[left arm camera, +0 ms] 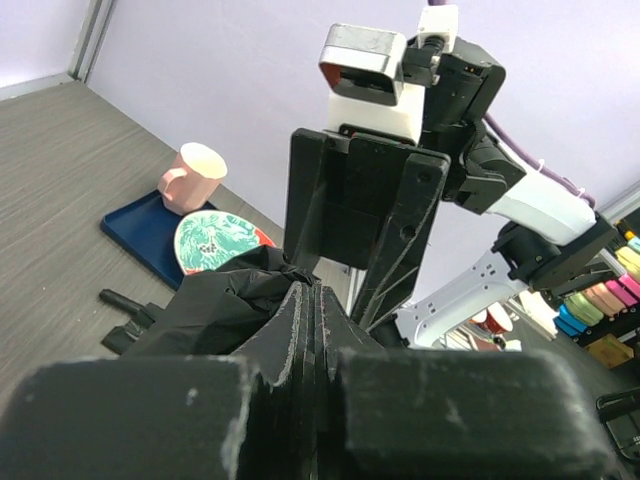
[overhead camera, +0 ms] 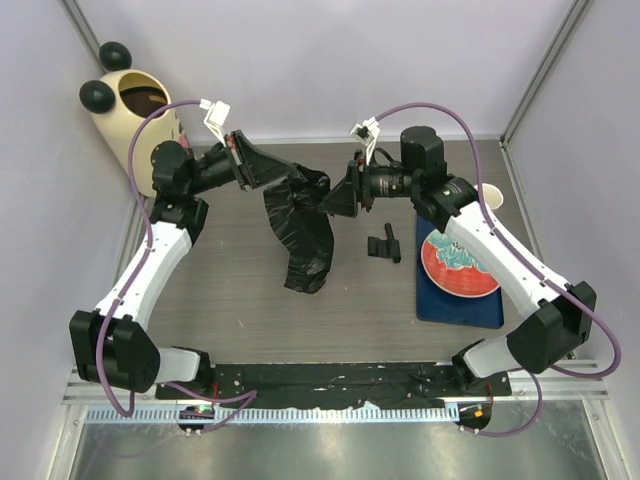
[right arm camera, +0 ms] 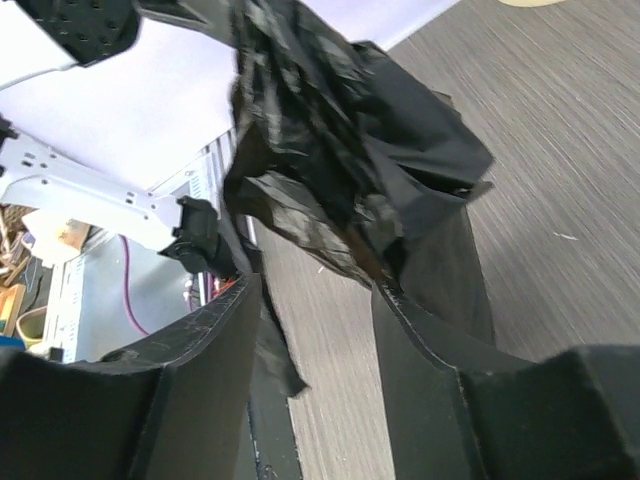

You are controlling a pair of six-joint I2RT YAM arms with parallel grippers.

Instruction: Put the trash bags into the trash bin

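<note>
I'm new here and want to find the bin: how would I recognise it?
Start at the grey table and go to its far left corner, behind the left arm's pincer, which pinches a black trash bag. There stands the trash bin, a tall cream cylinder; unlike the small cup far right, it has two black ball ears.

Trash bin base behind the left arm — trash bag edge inside the left claw

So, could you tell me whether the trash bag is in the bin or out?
Out: the trash bag hangs from the left gripper, jaws shut, apart from the trash bin.
</note>
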